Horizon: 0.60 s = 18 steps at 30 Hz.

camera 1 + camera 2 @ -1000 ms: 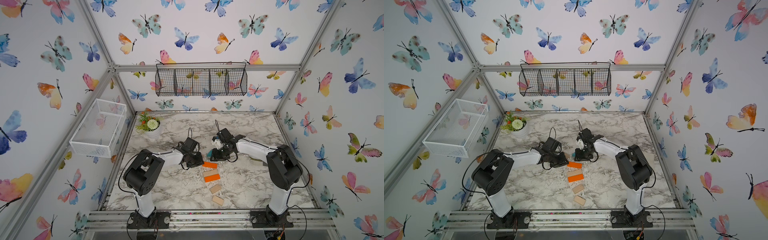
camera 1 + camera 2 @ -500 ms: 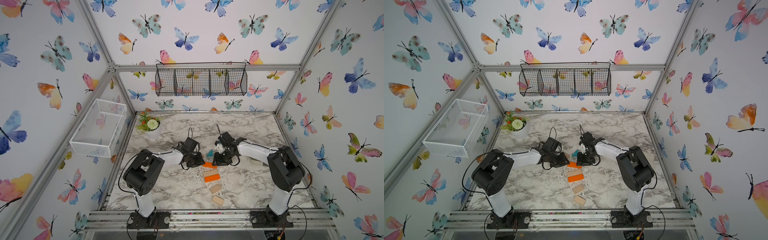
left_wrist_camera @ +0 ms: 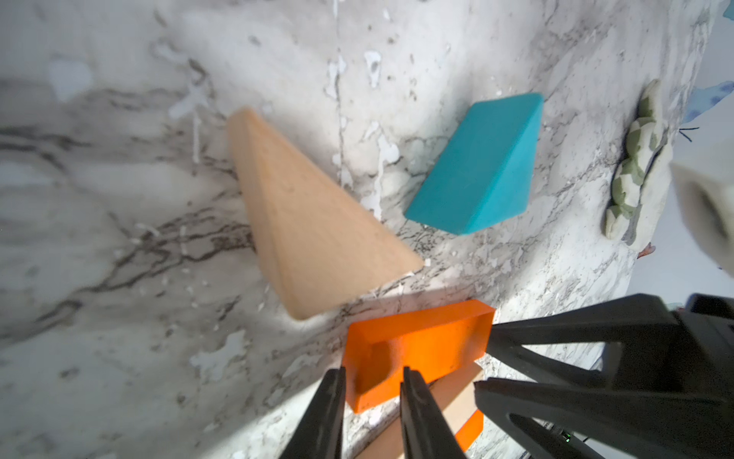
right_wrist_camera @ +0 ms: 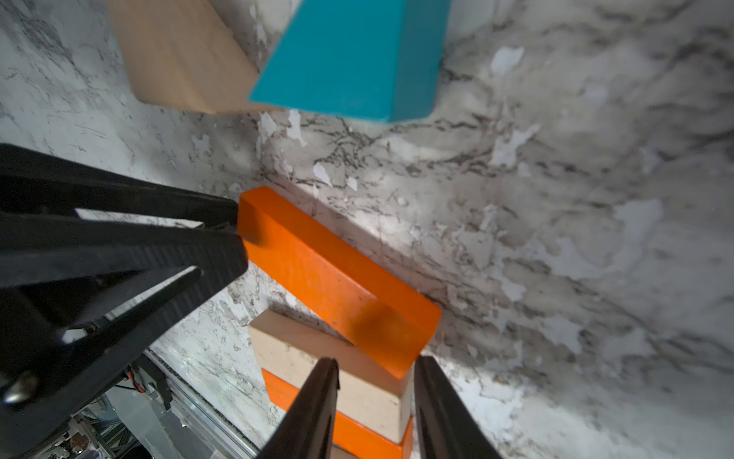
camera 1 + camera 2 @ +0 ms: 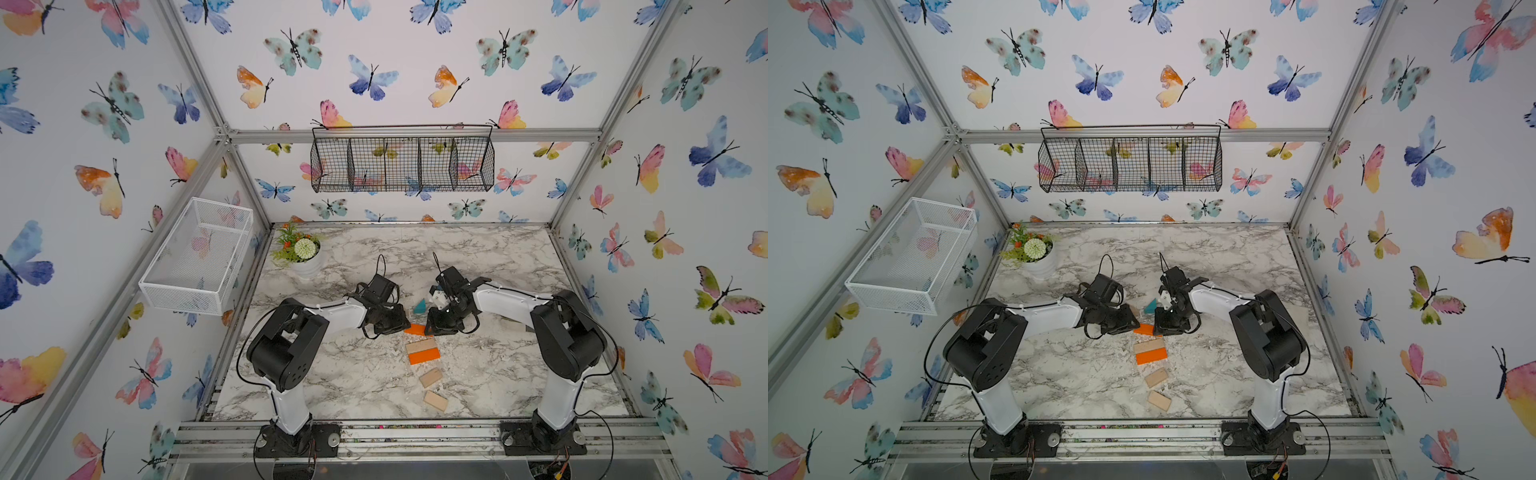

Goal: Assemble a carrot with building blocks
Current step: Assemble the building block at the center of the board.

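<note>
Inspection finding: no legible text, label, brand, number or sign can be read on any surface in both top views or in either wrist view.

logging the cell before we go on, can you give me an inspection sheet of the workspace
surface: marble-look tabletop, scuffed
job's things: far orange bar askew by tan bar and near orange bar; two small tan blocks apart; teal triangle, tan triangle loose
clutter: glove, potted flowers
grippers: left gripper and right gripper at opposite ends of far orange bar, grip unclear
cables: black loops above both wrists
surroundings: butterfly walls, black wire basket, white mesh basket
</note>
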### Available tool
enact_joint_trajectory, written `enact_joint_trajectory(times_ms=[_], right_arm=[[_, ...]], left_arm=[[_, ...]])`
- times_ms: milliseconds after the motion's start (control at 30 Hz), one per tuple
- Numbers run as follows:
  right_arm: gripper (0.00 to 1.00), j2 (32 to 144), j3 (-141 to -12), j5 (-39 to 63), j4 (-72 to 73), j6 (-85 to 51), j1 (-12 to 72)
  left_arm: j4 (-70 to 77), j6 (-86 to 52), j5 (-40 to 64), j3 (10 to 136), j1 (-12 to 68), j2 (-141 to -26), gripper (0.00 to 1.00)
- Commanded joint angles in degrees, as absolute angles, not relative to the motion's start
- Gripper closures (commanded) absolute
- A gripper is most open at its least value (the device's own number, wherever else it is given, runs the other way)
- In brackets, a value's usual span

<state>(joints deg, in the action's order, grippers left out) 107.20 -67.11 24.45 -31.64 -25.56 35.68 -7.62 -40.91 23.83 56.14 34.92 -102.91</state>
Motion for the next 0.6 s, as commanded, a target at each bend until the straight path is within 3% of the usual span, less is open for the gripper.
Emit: enact_joint_trajectory(times_ms=[0,567], right_arm=[[0.63,109.2,-67.4,28.4,-29.7,-24.5,35.8],[0.65,113.7,-74.9,28.2,-30.1,-22.4,35.8]], left_arm=[[-8.8,-39.9,24.8,56.5,34.6,-102.7,0.71],[-8.9,-40.2,24.7,56.0,34.6,-102.3,0.84]])
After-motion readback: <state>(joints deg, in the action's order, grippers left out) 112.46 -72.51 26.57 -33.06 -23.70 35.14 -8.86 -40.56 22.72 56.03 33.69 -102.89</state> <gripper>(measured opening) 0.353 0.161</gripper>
